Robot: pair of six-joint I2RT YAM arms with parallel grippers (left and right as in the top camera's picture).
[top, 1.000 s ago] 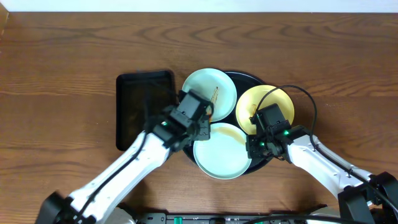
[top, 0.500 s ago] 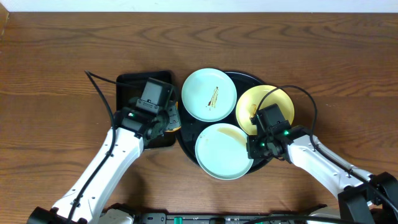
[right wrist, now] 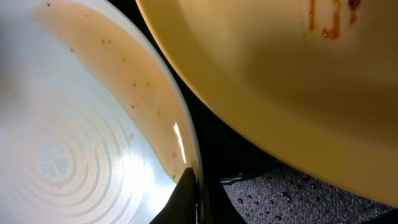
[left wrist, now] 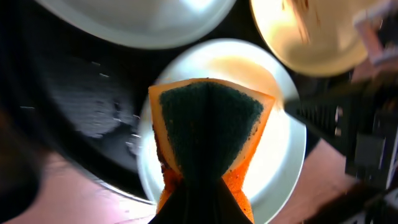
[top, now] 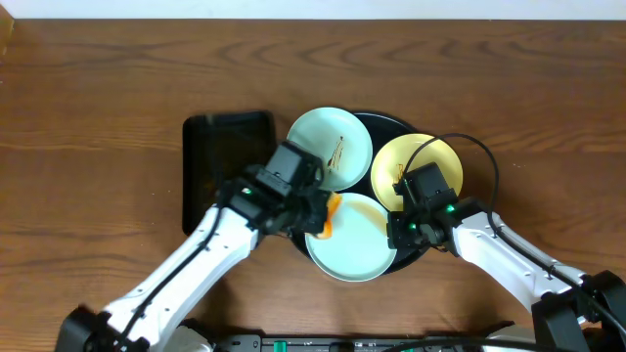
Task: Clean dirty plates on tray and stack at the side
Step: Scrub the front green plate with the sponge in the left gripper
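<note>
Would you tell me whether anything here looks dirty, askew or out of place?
Nothing is spilled or broken. The far mint plate carries brown streaks, the yellow plate a reddish smear, and the near mint plate overhangs the black tray in front.

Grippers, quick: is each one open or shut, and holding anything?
Left gripper: shut on the sponge.
Right gripper: shut on the near green plate, at its rim.

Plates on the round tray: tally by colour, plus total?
Mint-green plates: 2
Yellow plate: 1
Total: 3
</note>
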